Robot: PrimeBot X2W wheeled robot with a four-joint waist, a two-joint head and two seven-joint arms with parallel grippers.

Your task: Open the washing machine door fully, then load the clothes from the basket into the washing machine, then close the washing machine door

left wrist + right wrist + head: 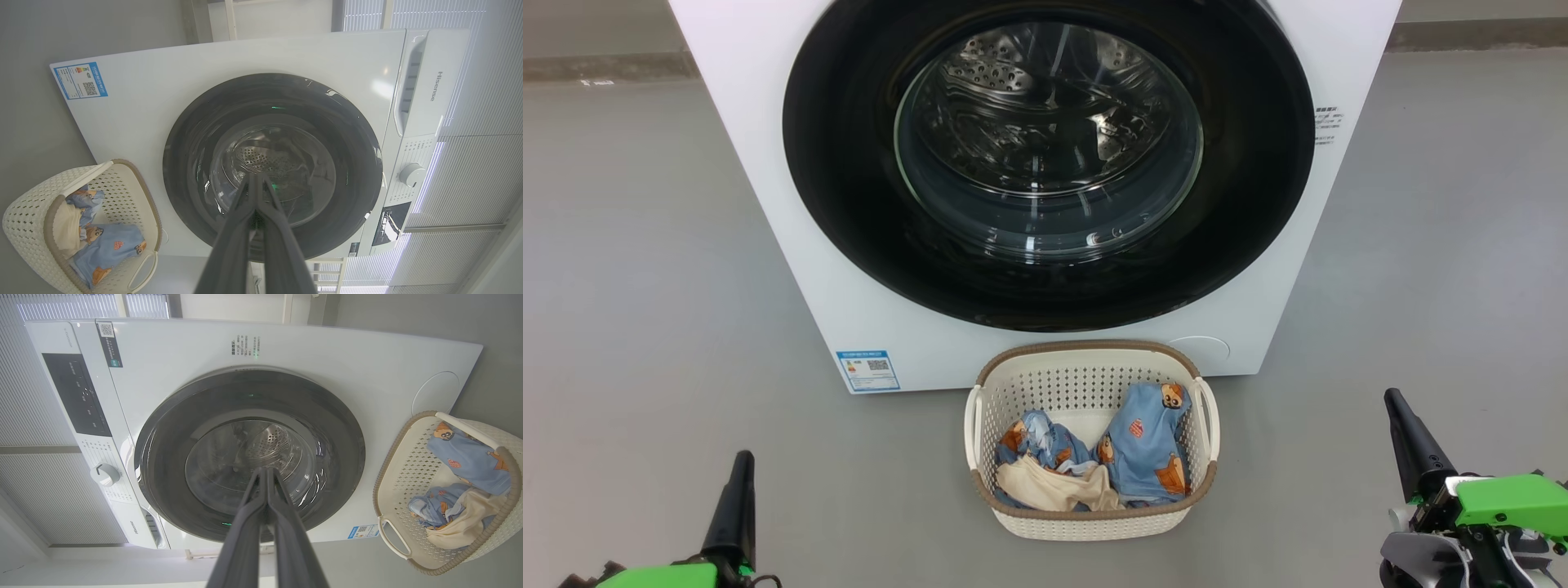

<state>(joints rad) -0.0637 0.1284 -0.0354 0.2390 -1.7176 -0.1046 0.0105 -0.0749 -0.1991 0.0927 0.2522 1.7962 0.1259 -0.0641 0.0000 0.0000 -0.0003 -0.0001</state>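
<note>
Item: big white front-loading washing machine (768,163), its round door (849,204) with glossy black rim and bulging clear glass, closed flush against the front. At the door's 6 o'clock, on the grey floor (645,286): a small cream perforated plastic basket (1086,351) with brown woven-look rim, holding light blue bear-print and cream clothes (1143,449). Left gripper (742,461): fingers pressed together, holding nothing, door at its 1 o'clock. Right gripper (1395,402): likewise closed and empty, door at its 11 o'clock, apparently slightly nearer the machine. Door's opening edge: cannot be told.
</note>
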